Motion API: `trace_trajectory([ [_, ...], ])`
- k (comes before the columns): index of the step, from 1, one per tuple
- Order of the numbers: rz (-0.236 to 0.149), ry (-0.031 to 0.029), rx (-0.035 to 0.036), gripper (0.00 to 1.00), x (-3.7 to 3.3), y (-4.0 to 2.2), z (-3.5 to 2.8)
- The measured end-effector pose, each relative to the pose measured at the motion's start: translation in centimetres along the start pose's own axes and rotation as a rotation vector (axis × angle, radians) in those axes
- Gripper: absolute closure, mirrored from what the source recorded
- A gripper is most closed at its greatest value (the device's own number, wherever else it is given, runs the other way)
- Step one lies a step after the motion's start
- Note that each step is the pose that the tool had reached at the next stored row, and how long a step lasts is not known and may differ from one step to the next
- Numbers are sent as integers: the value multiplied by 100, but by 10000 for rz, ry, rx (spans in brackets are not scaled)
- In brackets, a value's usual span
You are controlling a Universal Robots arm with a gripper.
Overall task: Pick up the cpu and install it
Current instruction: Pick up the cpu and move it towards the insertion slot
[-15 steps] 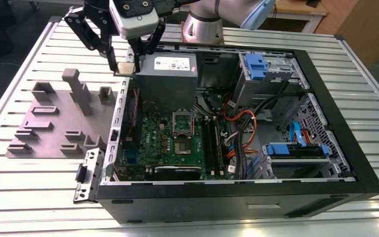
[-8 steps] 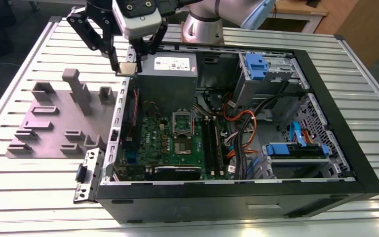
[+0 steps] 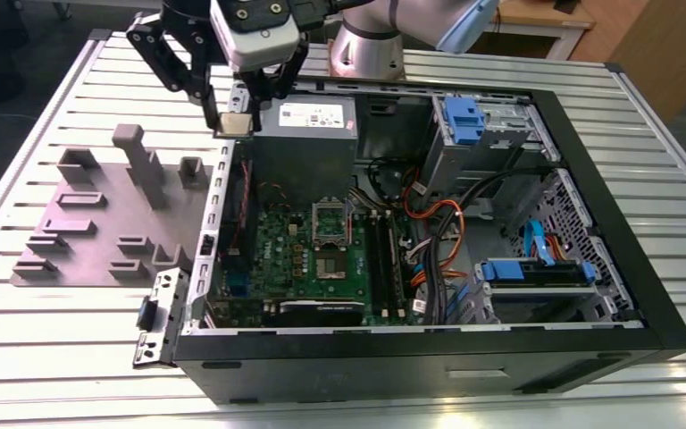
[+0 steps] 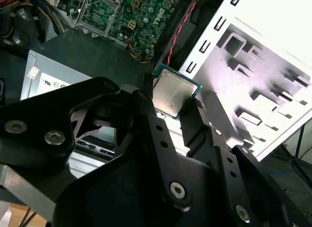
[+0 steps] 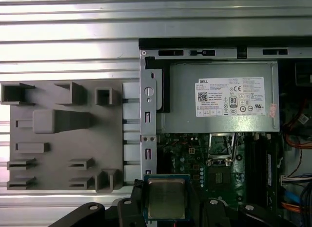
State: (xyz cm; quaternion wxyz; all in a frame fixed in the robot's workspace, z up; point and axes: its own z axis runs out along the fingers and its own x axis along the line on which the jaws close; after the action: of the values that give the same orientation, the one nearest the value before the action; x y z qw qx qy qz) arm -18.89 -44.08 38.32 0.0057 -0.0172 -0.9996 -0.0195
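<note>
one cpu [image 5: 166, 198], one case [image 3: 439, 375], one fixture [image 3: 93, 228]

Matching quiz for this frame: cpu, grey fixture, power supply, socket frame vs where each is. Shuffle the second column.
1 cpu
2 grey fixture
3 power supply
4 socket frame

A on the table beside the case
B held in the jaws
C on the green motherboard
D inside the case, white label up

Pairs: 1-B, 2-A, 3-D, 4-C

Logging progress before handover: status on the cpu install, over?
Gripper shut on cpu, held up near the power supply. Cpu not in motherboard yet. Socket frame raised; nothing seen over it.
</note>
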Motion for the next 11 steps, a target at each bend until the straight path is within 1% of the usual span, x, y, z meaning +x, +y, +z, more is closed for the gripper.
trace_trajectory([
  [1,-1,0,0,53,-1,-9,0],
  [4,2,0,1,53,-8,-80,-1],
  [5,3,1,1,53,-13,-92,-1],
  [11,4,0,3,53,-50,-97,5],
])
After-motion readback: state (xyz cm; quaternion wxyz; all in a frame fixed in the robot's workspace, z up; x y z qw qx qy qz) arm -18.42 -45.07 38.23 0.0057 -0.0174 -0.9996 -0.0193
